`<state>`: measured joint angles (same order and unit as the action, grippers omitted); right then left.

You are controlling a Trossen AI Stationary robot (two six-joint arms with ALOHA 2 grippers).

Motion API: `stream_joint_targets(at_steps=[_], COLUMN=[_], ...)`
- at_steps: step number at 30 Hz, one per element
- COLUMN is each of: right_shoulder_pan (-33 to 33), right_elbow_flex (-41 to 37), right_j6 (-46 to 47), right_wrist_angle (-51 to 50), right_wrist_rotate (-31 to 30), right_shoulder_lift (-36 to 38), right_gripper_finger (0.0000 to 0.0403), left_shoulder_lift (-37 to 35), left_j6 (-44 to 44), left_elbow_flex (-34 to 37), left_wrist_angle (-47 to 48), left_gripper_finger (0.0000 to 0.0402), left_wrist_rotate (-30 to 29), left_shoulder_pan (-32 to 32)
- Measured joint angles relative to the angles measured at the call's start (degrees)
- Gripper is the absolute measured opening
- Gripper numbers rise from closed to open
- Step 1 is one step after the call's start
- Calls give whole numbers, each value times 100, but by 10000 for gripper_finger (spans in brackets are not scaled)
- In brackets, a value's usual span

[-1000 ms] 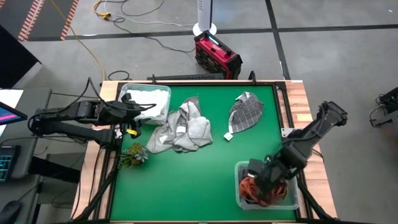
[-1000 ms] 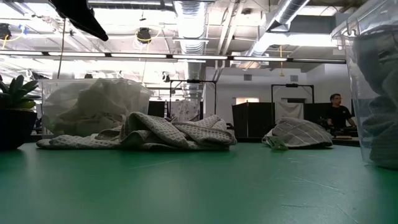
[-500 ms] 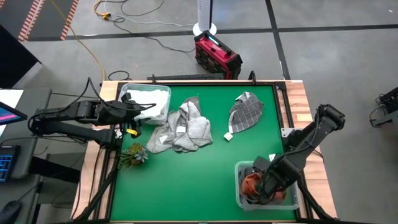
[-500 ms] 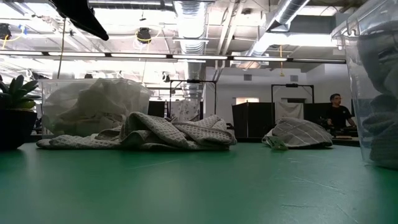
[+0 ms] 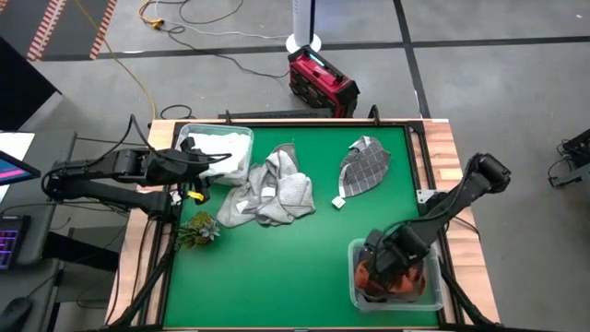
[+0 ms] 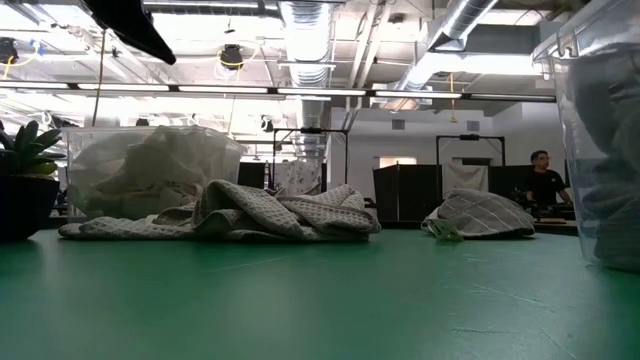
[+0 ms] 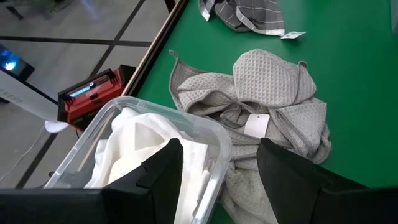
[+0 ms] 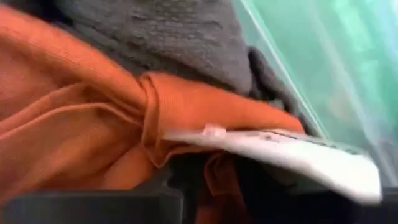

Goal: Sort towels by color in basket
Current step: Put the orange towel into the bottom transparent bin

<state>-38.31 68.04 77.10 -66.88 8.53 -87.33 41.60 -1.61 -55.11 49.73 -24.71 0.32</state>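
My left gripper [image 5: 205,164] hangs open at the near rim of the clear bin [image 7: 214,134] that holds white towels [image 7: 143,149], touching nothing. Light grey towels [image 5: 272,189] lie crumpled on the green table beside that bin. A grey checked towel [image 5: 366,166] rests in a low mound farther right. My right gripper [image 5: 383,266] reaches down into the clear bin [image 5: 355,293] at the table's near right. That bin holds a rust orange towel [image 8: 68,124] and a dark grey towel [image 8: 174,37]. A white tag [image 8: 273,152] lies across the orange cloth.
A small green plant sprig [image 5: 196,229] sits near the table's left edge. A red box [image 5: 321,81] stands on the floor beyond the far edge. A person [image 6: 541,175] shows far off in the room. Bare green surface [image 5: 277,267] lies along the near side.
My right gripper has shifted inside the near-right bin, mostly downward, and the orange towel is now bunched at the bin's left side. The left arm and the towels on the table have stayed put.
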Motion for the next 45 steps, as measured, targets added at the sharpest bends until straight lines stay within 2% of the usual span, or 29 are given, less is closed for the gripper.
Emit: stream_joint_targets(at_steps=[12, 17, 20, 26, 33, 39, 45], right_shoulder_pan=[-356, -505, -431, -467, -551, -780, -1093], right_elbow_flex=[1793, 1650, 1325, 698, 591, 809, 1153], right_j6=[858, 1101, 1229, 990, 739, 1150, 2069], right_wrist_angle=[-2326, -2278, -2312, -2305, -2275, -2260, -2102], right_wrist_rotate=[-33, -1239, -1380, -1425, -1429, -1427, -1307], right_shoulder_lift=[60, 143, 146, 234, 497, 527, 525], right_gripper_finger=[156, 156, 156, 156, 140, 99, 91], left_shoulder_lift=[0, 0, 0, 0, 0, 0, 0], left_j6=[44, 33, 30, 5, 24, 22, -4], left_elbow_flex=[0, 0, 0, 0, 0, 0, 0], left_wrist_angle=[69, 73, 73, 106, 104, 103, 103], left_gripper_finger=[196, 196, 196, 196, 196, 196, 196], left_wrist_rotate=[2, 2, 2, 3, 3, 4, 4], left_shoulder_pan=[0, -1, -2, -1, 0, -2, -2])
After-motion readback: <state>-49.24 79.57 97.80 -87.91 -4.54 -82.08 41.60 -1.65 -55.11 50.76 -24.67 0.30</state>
